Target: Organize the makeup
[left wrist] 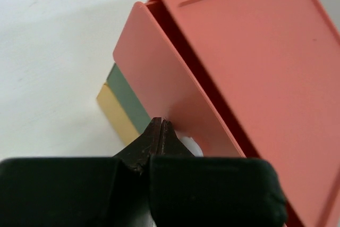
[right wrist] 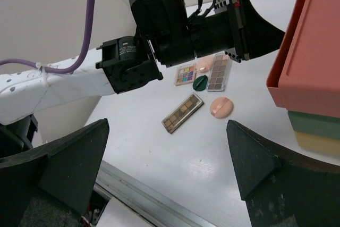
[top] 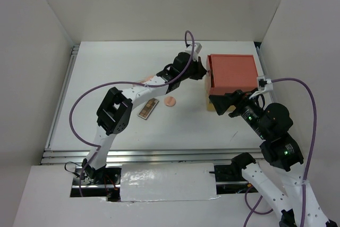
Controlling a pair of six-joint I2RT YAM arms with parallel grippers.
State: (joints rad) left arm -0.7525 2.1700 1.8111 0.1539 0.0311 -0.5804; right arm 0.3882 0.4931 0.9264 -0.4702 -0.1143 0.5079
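Plainly little is sorted yet: the flat rectangular eyeshadow palettes (right wrist: 183, 112), the round peach-pink compact (right wrist: 221, 107) and the round dark green compact (right wrist: 200, 82) lie loose mid-way across the white worktop (top: 106, 67), apart from the salmon-red plastic drawer box (top: 232, 73) by its right edge. Stretched far across, the left gripper (left wrist: 161, 131) is pinched shut, tips at the red top drawer front (left wrist: 159, 73). The right gripper (top: 222, 103) hovers beside the box, spread wide and empty.

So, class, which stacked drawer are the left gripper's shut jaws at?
The red top drawer: the left gripper sits at its front panel, above the green drawer and yellow drawer.
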